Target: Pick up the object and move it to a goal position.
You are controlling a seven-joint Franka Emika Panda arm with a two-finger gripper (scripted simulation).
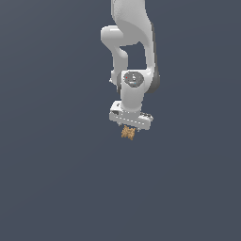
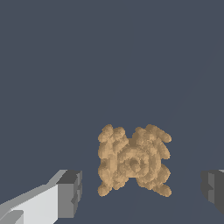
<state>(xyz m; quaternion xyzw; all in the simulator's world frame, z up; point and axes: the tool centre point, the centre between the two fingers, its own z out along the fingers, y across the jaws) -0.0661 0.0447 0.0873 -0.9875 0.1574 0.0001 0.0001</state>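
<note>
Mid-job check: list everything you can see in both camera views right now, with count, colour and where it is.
lump: one, orange-tan, bumpy and jagged; directly below the gripper in the exterior view, between the two fingers in the wrist view with a gap on each side.
ground: one, plain dark blue-grey, fills the whole background in both views.
arm: one, white with dark joints, coming down from the top of the exterior view.
gripper: one, white body with dark grey fingertips, open, straddling the lump without touching it.
</note>
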